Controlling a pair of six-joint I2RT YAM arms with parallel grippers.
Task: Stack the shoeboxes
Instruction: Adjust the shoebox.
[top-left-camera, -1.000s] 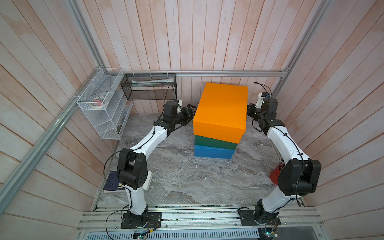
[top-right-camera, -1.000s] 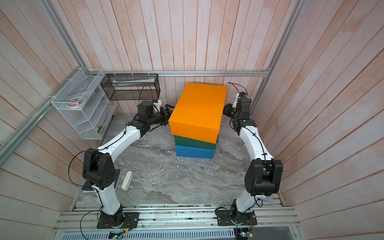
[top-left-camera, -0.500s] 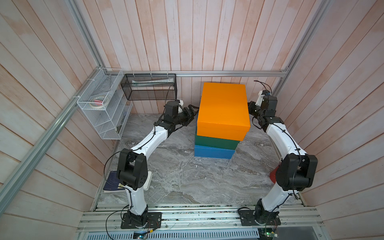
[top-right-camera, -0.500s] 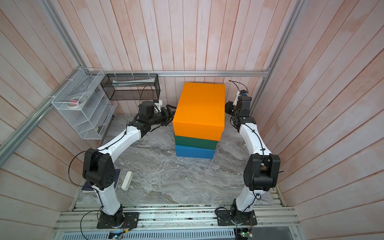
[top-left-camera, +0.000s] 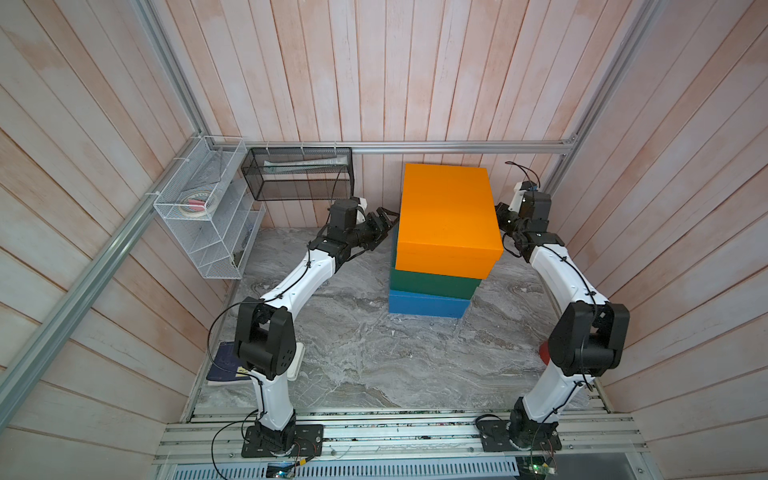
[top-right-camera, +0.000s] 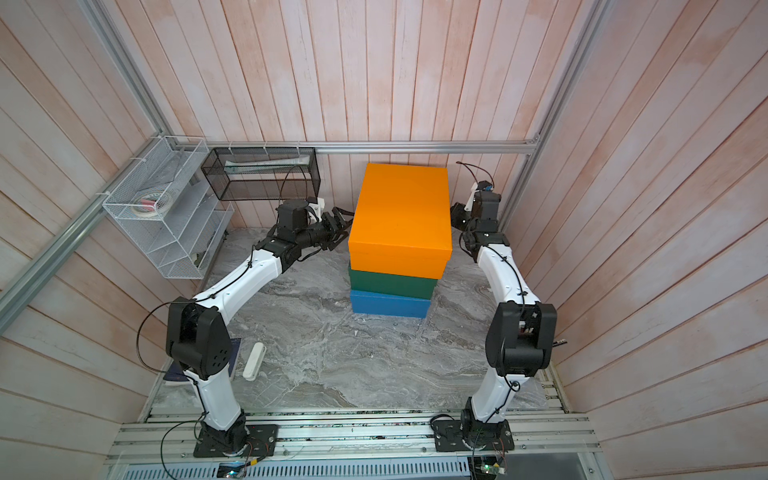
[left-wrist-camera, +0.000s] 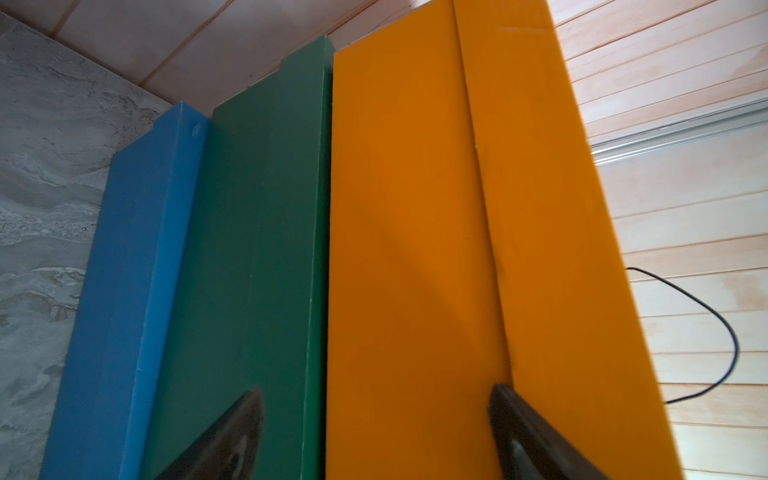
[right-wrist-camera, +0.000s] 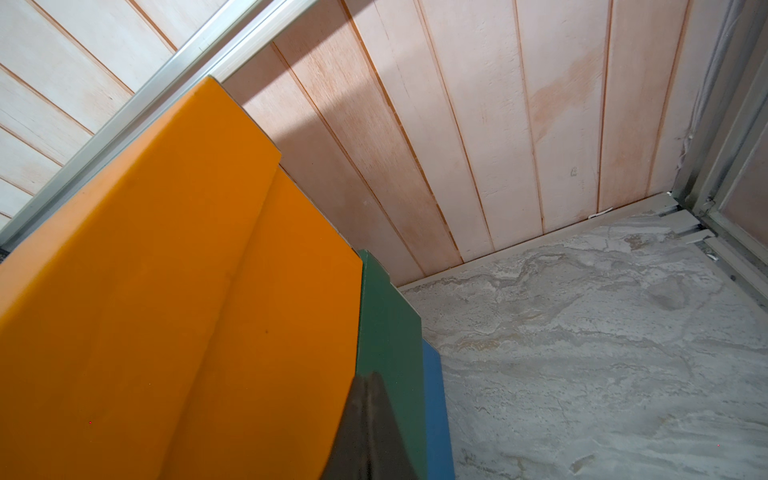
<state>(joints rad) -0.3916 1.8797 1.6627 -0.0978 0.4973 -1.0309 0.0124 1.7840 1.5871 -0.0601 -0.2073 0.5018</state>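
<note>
The shoeboxes stand in one stack near the back wall in both top views: orange shoebox (top-left-camera: 446, 216) (top-right-camera: 401, 212) on top, dark green shoebox (top-left-camera: 432, 282) (top-right-camera: 390, 283) in the middle, blue shoebox (top-left-camera: 428, 304) (top-right-camera: 388, 306) on the floor. My left gripper (top-left-camera: 388, 220) (top-right-camera: 343, 222) (left-wrist-camera: 376, 390) is open at the stack's left side, one finger over the green side (left-wrist-camera: 257, 249), the other at the orange box's lid edge (left-wrist-camera: 415, 249). My right gripper (top-left-camera: 500, 216) (top-right-camera: 455, 214) (right-wrist-camera: 370, 382) is shut and empty, its tip at the orange-green seam (right-wrist-camera: 166, 311) on the right side.
A black mesh basket (top-left-camera: 297, 174) hangs on the back wall and a white wire rack (top-left-camera: 203, 216) on the left wall. A dark blue book (top-left-camera: 224, 365) and a white bar (top-right-camera: 254, 360) lie by the left arm's base. Wooden walls close in on three sides.
The orange shoebox was skewed over the green one; it has turned and slid right, now squarer with the stack. The right gripper drew back toward the wall with it.
</note>
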